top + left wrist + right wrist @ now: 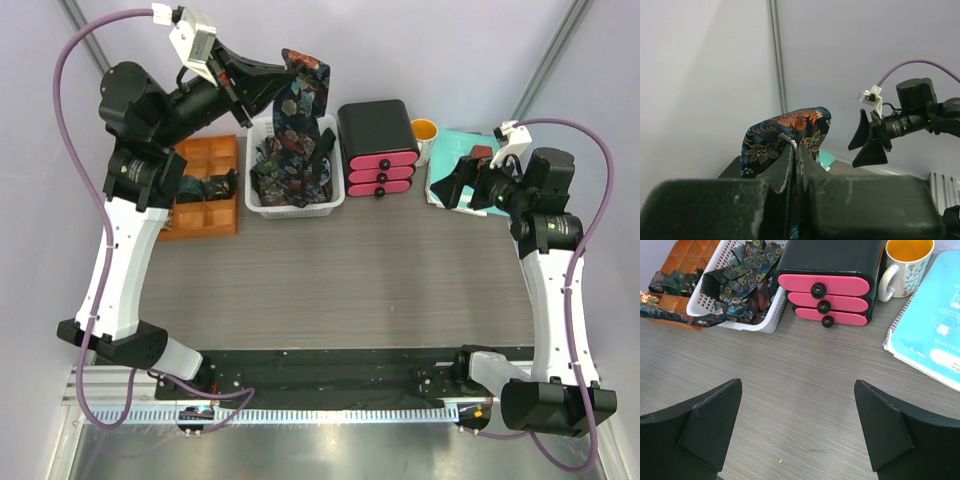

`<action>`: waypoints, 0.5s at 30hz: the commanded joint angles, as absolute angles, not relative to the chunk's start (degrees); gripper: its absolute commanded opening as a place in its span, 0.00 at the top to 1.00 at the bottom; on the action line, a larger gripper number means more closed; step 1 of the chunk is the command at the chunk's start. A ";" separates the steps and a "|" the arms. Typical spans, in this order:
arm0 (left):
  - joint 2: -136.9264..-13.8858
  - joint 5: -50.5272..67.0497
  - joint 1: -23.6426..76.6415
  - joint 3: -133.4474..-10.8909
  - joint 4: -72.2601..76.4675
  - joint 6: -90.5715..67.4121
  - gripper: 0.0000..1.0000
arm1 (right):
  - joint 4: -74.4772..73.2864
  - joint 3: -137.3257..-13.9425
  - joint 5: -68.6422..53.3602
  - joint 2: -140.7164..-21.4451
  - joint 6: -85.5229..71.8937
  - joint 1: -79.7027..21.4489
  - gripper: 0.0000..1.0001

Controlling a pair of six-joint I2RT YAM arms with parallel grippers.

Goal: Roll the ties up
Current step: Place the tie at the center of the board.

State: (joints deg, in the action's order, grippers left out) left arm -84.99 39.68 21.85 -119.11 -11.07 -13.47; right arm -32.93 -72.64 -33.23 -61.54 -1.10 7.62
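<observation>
From above, the left arm stands reared high, its forearm reaching across to the far side of the table. The left gripper is closed on the lifted tie, which hangs down into the white basket. More ties are heaped in the basket. Left of it sits the orange tray, with bunched ties in some compartments. The right arm is bent low at the right edge. The right gripper points inward over the table, jaws apart and holding nothing.

The left wrist camera gives us what the overhead cannot: the fingers pressed flat together, pinching a fold of the lifted tie, whose orange and gold floral print arches above them. Across the cell, the right gripper faces back.

On the right wrist we see the right gripper spread wide above bare grey tabletop. Here we also make out the pink-fronted drawer unit, the mug and the blue notebook. The lifted tie rises from the basket toward the left gripper.
</observation>
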 commanded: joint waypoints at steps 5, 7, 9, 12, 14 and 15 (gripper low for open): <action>-78.50 37.89 21.71 -114.97 -16.34 -10.38 1.00 | -31.20 -74.01 -33.57 -61.79 -2.20 7.73 0.00; -77.44 36.83 20.48 -113.73 -16.52 -9.93 1.00 | -31.20 -73.48 -33.66 -61.61 -2.20 7.73 0.00; -77.60 35.87 18.91 -116.17 -17.40 -10.19 1.00 | -31.11 -73.13 -34.27 -61.79 -2.29 7.73 0.00; -78.92 33.32 17.32 -121.26 -17.58 -11.16 1.00 | -30.85 -73.12 -34.54 -62.22 -2.29 7.73 0.00; -79.54 30.26 17.31 -123.74 -17.32 -10.29 1.00 | -30.76 -73.39 -34.63 -62.66 -2.20 7.73 0.00; -80.06 29.36 17.31 -126.01 -17.14 -10.02 1.00 | -30.76 -73.65 -34.63 -62.67 -2.28 7.73 0.00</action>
State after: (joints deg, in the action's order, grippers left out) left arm -80.20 34.09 17.82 -119.39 -18.83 -11.27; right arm -32.93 -72.73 -33.65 -62.11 -1.72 7.62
